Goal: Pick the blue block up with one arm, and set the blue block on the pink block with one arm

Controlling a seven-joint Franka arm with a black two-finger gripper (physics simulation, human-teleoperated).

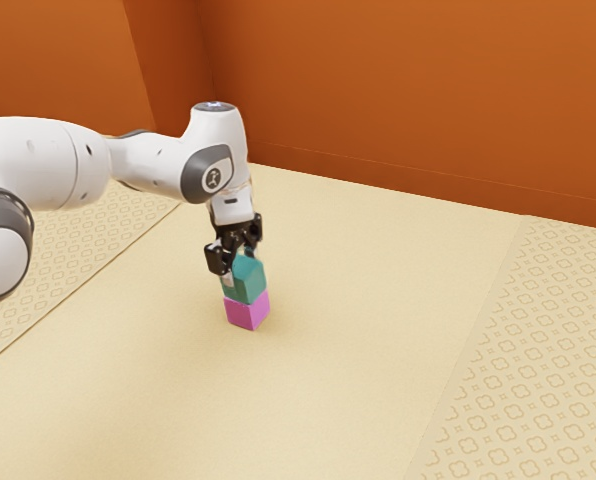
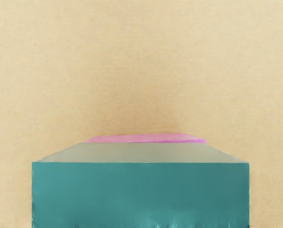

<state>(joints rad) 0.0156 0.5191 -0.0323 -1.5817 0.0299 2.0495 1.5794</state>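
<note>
I can read no words, numbers or brand names anywhere. The only mark is a small round white emblem point(image 1: 212, 178) on a dark joint cap of my arm point(image 1: 128, 165), just above my gripper point(image 1: 236, 264), too small to decipher.

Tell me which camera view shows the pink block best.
The exterior view: there the pink block shows two side faces, standing on the table with the blue block stacked on it. In the wrist view, a thin strip of the pink block peeks out beyond the blue block.
</note>
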